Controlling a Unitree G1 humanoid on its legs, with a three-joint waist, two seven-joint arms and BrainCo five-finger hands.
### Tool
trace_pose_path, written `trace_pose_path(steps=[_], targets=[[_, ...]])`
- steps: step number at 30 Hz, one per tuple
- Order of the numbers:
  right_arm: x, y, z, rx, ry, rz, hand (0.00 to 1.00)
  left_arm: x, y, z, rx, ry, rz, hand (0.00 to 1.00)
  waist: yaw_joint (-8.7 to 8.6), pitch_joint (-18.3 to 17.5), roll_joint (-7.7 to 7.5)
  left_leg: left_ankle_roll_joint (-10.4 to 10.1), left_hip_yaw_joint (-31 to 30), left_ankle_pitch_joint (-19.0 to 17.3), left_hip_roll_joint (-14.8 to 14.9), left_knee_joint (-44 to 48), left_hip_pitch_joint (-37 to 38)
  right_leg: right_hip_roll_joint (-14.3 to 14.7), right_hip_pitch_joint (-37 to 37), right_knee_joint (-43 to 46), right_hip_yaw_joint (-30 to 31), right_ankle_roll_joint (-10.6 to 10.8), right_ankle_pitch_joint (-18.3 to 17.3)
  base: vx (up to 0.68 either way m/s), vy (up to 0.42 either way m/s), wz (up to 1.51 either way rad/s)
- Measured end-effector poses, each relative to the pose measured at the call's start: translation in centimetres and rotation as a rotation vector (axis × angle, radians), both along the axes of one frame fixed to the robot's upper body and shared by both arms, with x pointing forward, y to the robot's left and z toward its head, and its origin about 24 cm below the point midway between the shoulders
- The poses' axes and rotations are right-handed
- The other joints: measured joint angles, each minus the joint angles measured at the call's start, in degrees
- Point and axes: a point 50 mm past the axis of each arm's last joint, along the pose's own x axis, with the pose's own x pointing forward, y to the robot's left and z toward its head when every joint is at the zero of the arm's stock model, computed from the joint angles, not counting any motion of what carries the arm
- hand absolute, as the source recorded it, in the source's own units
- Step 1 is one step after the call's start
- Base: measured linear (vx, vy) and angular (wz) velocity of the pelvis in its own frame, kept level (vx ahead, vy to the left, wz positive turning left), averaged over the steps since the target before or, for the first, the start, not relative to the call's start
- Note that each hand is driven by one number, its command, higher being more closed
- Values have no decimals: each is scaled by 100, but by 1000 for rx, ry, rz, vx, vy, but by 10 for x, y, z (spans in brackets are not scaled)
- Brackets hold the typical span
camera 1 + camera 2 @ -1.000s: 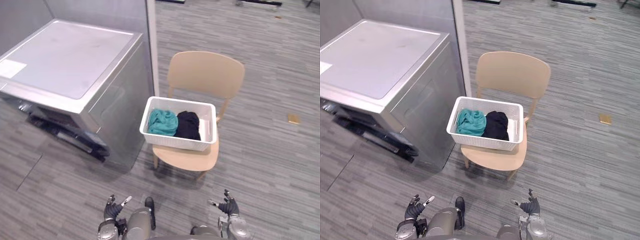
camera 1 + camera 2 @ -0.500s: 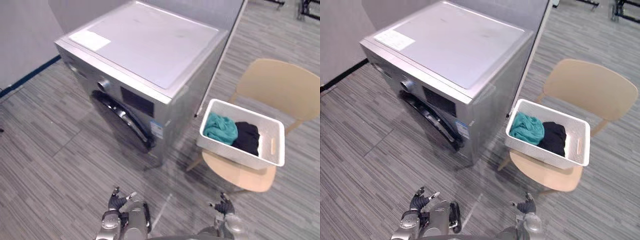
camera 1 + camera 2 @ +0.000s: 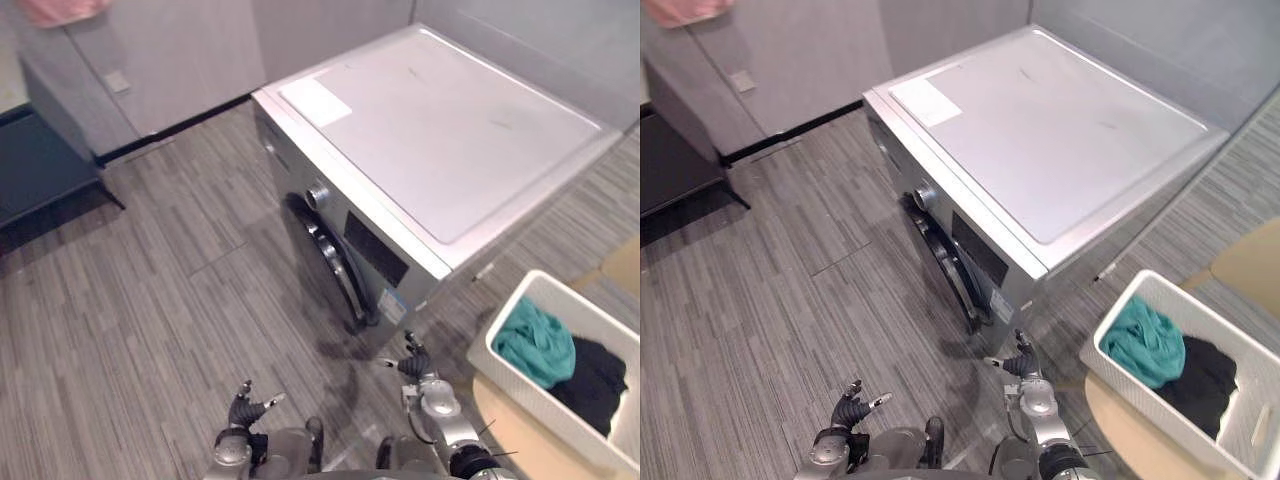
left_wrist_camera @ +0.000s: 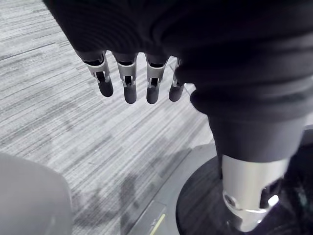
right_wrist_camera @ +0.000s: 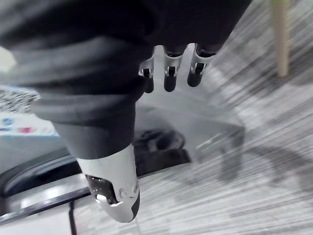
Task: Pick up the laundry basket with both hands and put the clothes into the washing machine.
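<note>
The white laundry basket (image 3: 535,408) sits on a tan chair (image 3: 512,447) at the lower right. A teal cloth (image 3: 534,340) and a black cloth (image 3: 592,384) lie in it. The silver washing machine (image 3: 450,130) stands in the middle, its dark round door (image 3: 327,256) facing the open floor. My left hand (image 3: 244,409) hangs low over the floor, open and holding nothing. My right hand (image 3: 416,368) is open too, just before the machine's lower front corner and left of the basket. Relaxed fingers (image 4: 126,83) show in the left wrist view, and fingers (image 5: 168,73) hang loose in the right wrist view.
A dark low bench (image 3: 40,170) stands at the far left against a grey wall (image 3: 170,60). Something pink (image 3: 62,10) lies at the top left corner. Grey plank floor (image 3: 150,330) stretches in front of the machine.
The camera has swung left: the machine now lies in the middle and the basket has slid to the lower right edge. My right hand shows higher, near the machine's front.
</note>
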Motion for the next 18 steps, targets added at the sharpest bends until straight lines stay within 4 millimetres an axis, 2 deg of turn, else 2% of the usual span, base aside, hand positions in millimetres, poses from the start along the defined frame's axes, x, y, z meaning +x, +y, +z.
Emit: trace_pose_path(steps=[3, 5, 6, 10, 13, 15, 17, 18], targets=[[-1, -1, -1, -21, 12, -13, 0, 0, -2, 0, 1, 1, -18, 0, -13, 0, 1, 19, -184, 318, -5, -205, 4, 32, 92, -134, -186, -29, 142, -8, -97, 33], [2, -4, 0, -39, 20, -45, 0, 1, -3, 0, 2, -2, -26, 0, -11, 1, 8, -43, -344, 508, -10, -243, -94, 50, 93, -175, -336, -40, 254, -39, -57, 48], [4, -6, 1, -45, 19, -65, 0, 1, -3, 1, 2, -5, -27, 0, -11, 3, 13, 5, -430, 593, -23, -243, -168, 60, 91, -229, -407, -37, 299, -78, -39, 56], [16, -19, 9, -60, -11, -158, 0, 4, -5, 2, -3, -17, -34, 0, 23, 45, 156, -39, -702, 789, -22, -271, -496, 136, -37, -350, -637, -46, 409, -113, 4, 48], [33, -34, 21, -81, -60, -207, 0, 7, -10, 4, -15, -39, -39, 0, 117, 124, 373, -142, -929, 932, -17, -376, -710, 185, -262, -419, -656, -49, 408, -202, 24, 19], [53, -42, 31, -86, -79, -249, 0, 8, -14, 4, -25, -43, -38, 0, 125, 205, 683, -148, -1104, 885, 106, -677, -760, 298, -427, -450, -774, -100, 362, -274, 27, 23], [65, -38, 37, -69, -83, -266, 0, 13, -14, 6, -23, -51, -40, 0, 163, 258, 794, -187, -1106, 825, 148, -949, -818, 313, -510, -545, -862, -157, 343, -311, 37, 33], [67, -37, 37, -53, -78, -287, 0, 16, -14, 7, -19, -57, -39, 0, 159, 265, 782, -279, -1046, 762, 152, -1036, -796, 292, -522, -620, -870, -162, 346, -217, 54, 24]])
